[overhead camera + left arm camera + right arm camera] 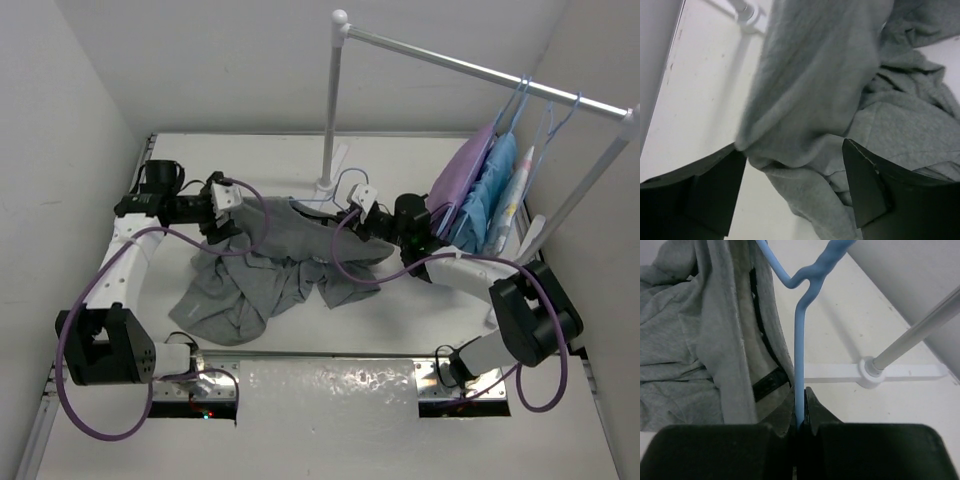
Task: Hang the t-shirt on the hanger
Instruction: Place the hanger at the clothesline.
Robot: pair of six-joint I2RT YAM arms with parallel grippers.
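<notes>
The grey t-shirt (265, 270) lies crumpled mid-table, its upper part lifted between my two grippers. My left gripper (236, 206) is at the shirt's upper left edge. In the left wrist view it (794, 147) is open, with a thick fold of the t-shirt (810, 100) hanging between the wide-apart fingers (865, 185). My right gripper (354, 214) is at the shirt's upper right. In the right wrist view it (801, 390) is shut on the pale-blue wire hanger (799, 350), beside the t-shirt's collar (735, 330) with its black label. The hanger's hook (349, 181) shows just above the shirt.
A white clothes rack stands behind, its pole base (325, 183) just beyond the shirt; the base also shows in the right wrist view (870, 372). A purple garment (462, 178) and a light-blue garment (492, 195) hang from the rail at the right. A shiny strip (330, 388) lies along the near edge.
</notes>
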